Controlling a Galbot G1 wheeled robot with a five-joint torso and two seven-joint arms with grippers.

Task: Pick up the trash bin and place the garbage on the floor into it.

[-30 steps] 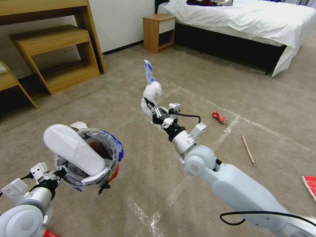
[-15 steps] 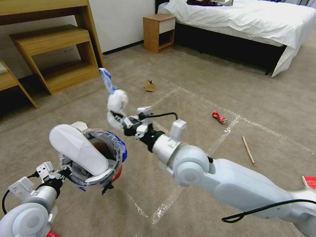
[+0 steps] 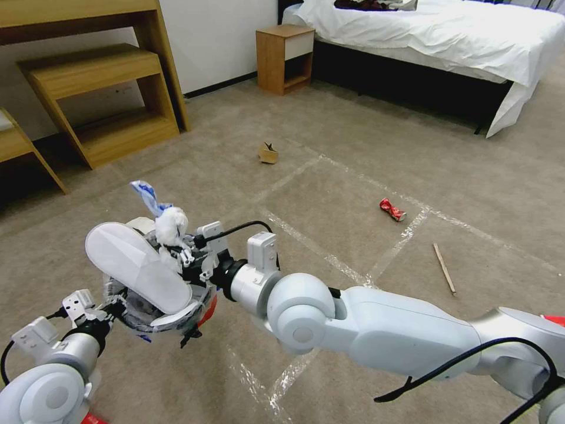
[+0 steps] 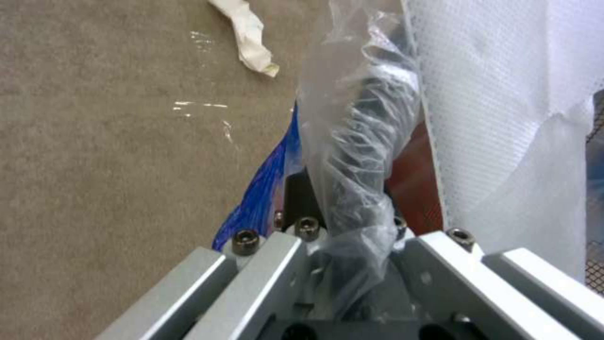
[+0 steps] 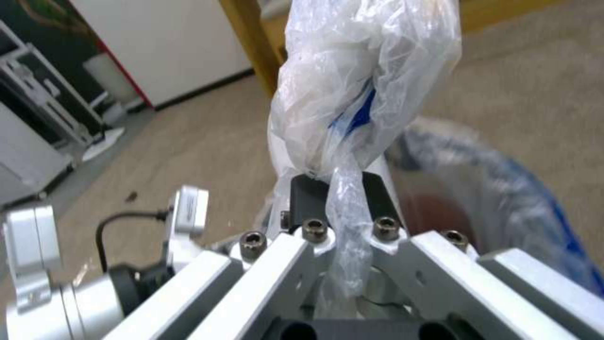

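Both hands grip: right hand (image 3: 176, 254) pinches the crumpled plastic bag above the trash bin (image 3: 203, 306), left hand (image 3: 115, 306) its rim.

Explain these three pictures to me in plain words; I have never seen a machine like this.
This is a wheeled robot with two arms. The wide picture comes from its head camera; the two close-ups come from cameras on its wrists. The left gripper is clamped on the rim of a trash bin that already holds a white slipper. The right gripper holds a white and blue wad above the bin. On the carpet lie a red can, a wooden stick and a cardboard scrap.
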